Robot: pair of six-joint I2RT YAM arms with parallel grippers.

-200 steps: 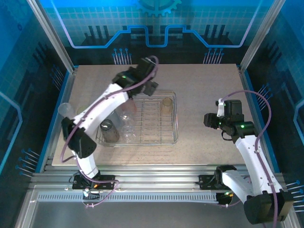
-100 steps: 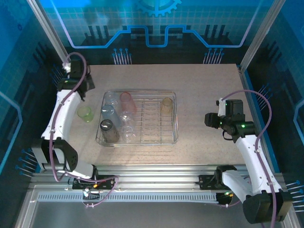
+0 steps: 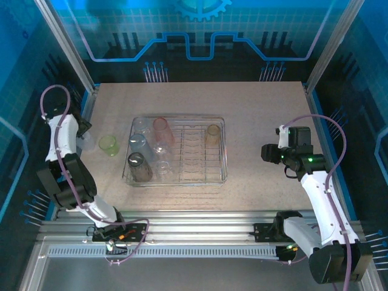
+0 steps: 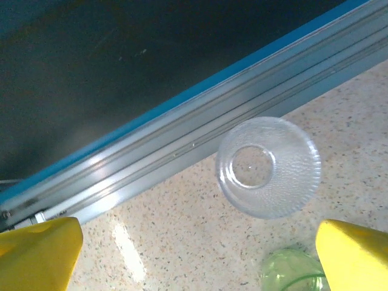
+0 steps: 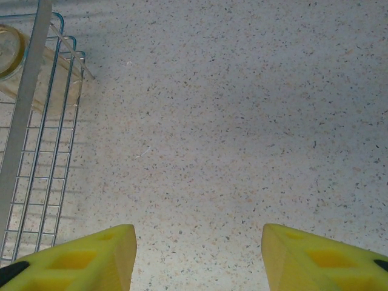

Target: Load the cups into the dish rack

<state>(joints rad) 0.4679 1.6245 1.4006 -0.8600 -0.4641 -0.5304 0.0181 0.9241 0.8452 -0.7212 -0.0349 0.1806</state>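
Top view: the dish rack (image 3: 197,162) holds cups (image 3: 138,145); a yellow-green cup (image 3: 109,145) stands just left of it. Left wrist: the left gripper (image 4: 194,230), jaws wide and empty, above a clear cup (image 4: 268,167) by the rail (image 4: 182,142). Right wrist: the right gripper (image 5: 197,236), parted and empty, over the table (image 5: 242,121)

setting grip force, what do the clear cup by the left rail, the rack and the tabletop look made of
Clear cup: probably thin plastic, translucent, with fine textured walls; glass not excluded.
Dish rack: metal wire, shiny silver, thin straight rods.
Tabletop: hard speckled beige surface, perhaps laminate or stone composite, faint sheen.
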